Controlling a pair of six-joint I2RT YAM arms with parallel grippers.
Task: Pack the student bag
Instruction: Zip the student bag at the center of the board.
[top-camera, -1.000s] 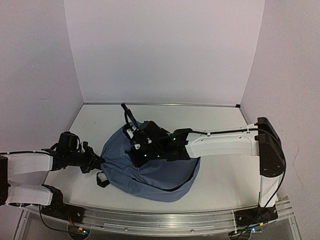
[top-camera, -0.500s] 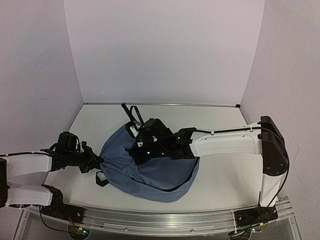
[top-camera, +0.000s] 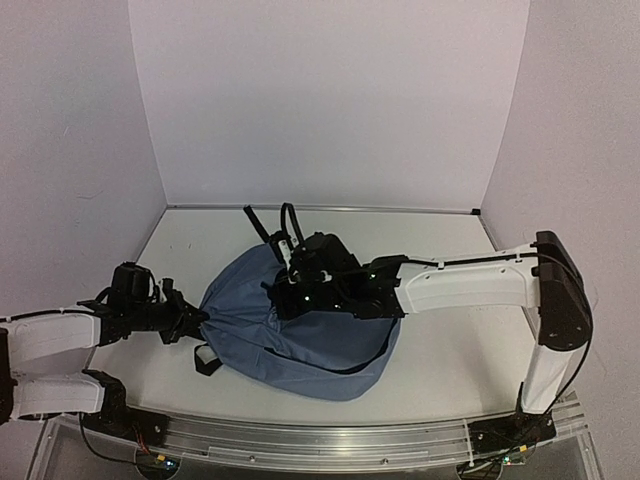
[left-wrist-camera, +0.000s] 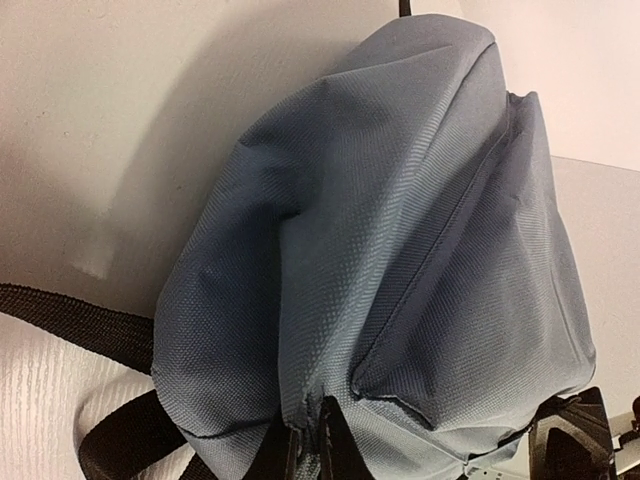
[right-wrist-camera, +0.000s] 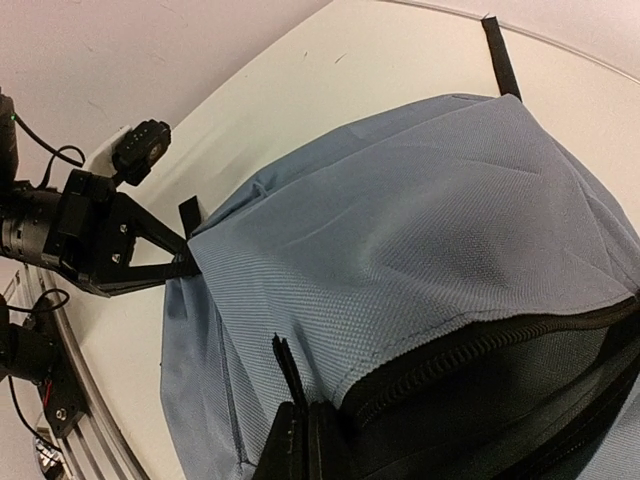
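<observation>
The slate-blue student bag (top-camera: 300, 345) lies on the table's middle, its black straps (top-camera: 262, 225) trailing toward the back. My left gripper (top-camera: 196, 322) is shut on a pinch of the bag's fabric at its left end; the left wrist view shows the cloth (left-wrist-camera: 400, 260) bunched between the fingertips (left-wrist-camera: 338, 458). My right gripper (top-camera: 283, 300) is over the bag's top and is shut on the black zipper pull tab (right-wrist-camera: 290, 375), beside the black zipper (right-wrist-camera: 480, 350) that runs along the blue flap.
A black strap loop (top-camera: 205, 360) sticks out under the bag's left end. White walls enclose the table on the left, back and right. An aluminium rail (top-camera: 320, 440) runs along the near edge.
</observation>
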